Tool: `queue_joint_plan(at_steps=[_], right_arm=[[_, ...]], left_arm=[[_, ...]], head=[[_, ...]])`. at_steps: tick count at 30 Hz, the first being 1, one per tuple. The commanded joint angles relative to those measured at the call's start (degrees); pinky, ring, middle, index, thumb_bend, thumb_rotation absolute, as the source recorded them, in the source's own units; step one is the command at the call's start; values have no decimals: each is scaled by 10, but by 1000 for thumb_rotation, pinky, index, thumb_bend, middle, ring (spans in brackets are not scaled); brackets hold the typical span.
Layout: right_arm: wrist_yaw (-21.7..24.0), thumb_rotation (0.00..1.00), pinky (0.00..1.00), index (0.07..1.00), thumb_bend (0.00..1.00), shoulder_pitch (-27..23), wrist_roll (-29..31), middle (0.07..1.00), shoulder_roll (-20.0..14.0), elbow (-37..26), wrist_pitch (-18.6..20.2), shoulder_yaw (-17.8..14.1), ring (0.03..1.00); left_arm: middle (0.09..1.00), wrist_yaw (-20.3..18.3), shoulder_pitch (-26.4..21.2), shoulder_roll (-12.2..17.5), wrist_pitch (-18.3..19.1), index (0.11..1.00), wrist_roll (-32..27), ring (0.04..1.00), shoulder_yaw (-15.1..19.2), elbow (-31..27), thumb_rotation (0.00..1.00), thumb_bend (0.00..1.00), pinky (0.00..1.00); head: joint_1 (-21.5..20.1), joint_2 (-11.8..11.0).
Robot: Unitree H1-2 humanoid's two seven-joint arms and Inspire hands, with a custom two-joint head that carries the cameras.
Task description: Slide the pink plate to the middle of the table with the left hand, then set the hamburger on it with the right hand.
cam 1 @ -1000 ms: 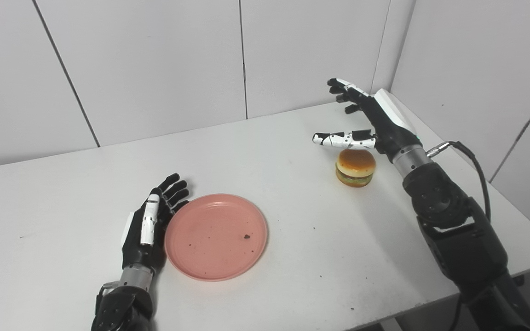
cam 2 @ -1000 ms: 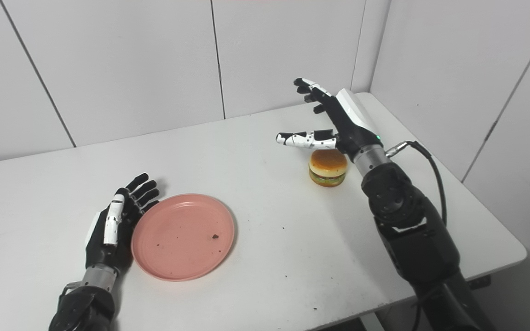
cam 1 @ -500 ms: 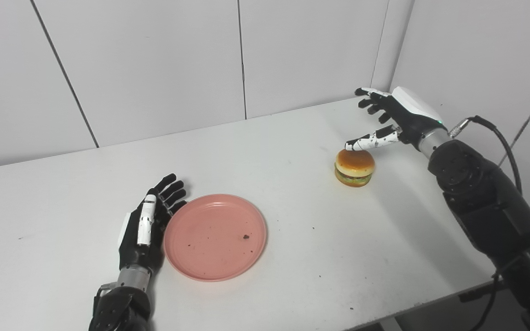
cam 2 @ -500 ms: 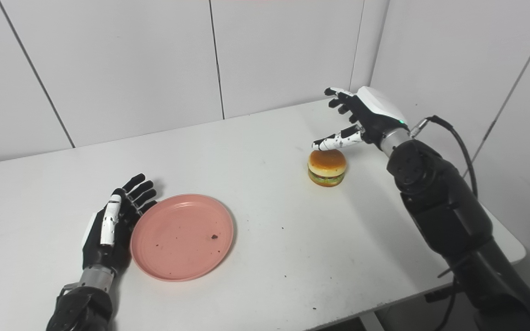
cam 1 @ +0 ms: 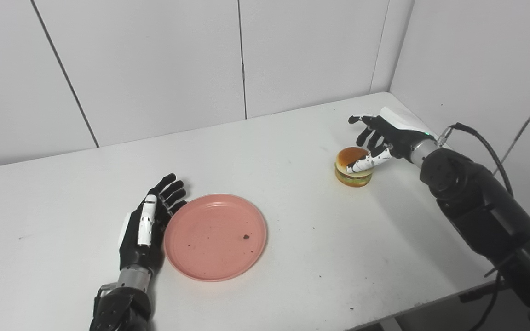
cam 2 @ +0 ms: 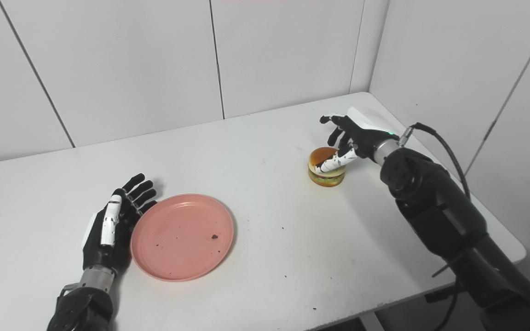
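A pink plate (cam 1: pixel 216 236) lies flat on the white table (cam 1: pixel 292 239), left of centre, with dark crumbs on it. My left hand (cam 1: pixel 147 225) rests open on the table, its edge against the plate's left rim. The hamburger (cam 1: pixel 354 166) stands upright at the right rear of the table. My right hand (cam 1: pixel 377 138) is open around it from the right and behind, thumb lying across the bun's front top, fingers spread behind it. The hamburger still rests on the table.
White wall panels close off the table at the back and right, near the hamburger. The table's front edge runs along the lower right. Small dark specks dot the surface near the middle.
My right hand has dropped from above the hamburger to its level, and the thumb now lies over the bun. The plate and left hand have not moved.
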Motion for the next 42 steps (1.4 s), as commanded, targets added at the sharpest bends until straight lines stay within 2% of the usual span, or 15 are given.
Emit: queue_joint_plan(at_steps=[1, 4, 7, 11, 16, 20, 27, 33, 38, 42], right_arm=[[-1, 309, 717, 853, 921, -28, -15, 869, -21, 2, -30, 7, 827], [-1, 301, 755, 865, 927, -30, -23, 887, -22, 10, -37, 17, 849], [5, 319, 730, 871, 922, -35, -35, 876, -26, 16, -47, 29, 831], [21, 329, 677, 879, 922, -36, -38, 867, -24, 12, -35, 33, 805], [20, 320, 723, 895, 919, -33, -49, 895, -19, 14, -32, 34, 838], [16, 324, 691, 888, 916, -33, -61, 886, -19, 12, -38, 38, 821], [13, 315, 641, 868, 915, -33, -57, 853, -23, -1, -48, 26, 778], [12, 363, 709, 890, 946, -31, -69, 895, -26, -29, -32, 14, 838], [23, 367, 606, 898, 937, -30, -67, 914, -25, -61, -15, -4, 760], [25, 376, 733, 887, 936, -28, -71, 906, -24, -71, -8, -13, 846]], left_arm=[[818, -4, 9, 0, 1, 786, -1, 828, 0, 10, 987, 265, 802], [811, -1, 8, -2, 6, 777, -3, 820, 2, 9, 961, 264, 791], [807, 4, 9, -4, 15, 772, -2, 820, 2, 3, 951, 258, 790], [801, 9, 12, -7, 18, 767, 1, 815, 1, -4, 944, 258, 791], [802, 8, 12, -7, 17, 769, 1, 817, 1, -3, 956, 258, 794], [803, 8, 13, -6, 18, 771, 2, 820, 0, -4, 956, 260, 799], [804, 5, 12, -4, 18, 772, 2, 822, -3, -2, 961, 261, 804], [812, 4, 10, -4, 25, 777, -1, 832, -2, -2, 965, 271, 819], [814, 5, 9, -4, 26, 779, -1, 833, -2, -3, 963, 268, 820], [813, 3, 8, -4, 26, 779, -2, 832, -2, -2, 969, 262, 812]], head=[[1, 0], [3, 0], [4, 1], [5, 2], [6, 3], [6, 3], [7, 3], [8, 3], [8, 3], [10, 3]])
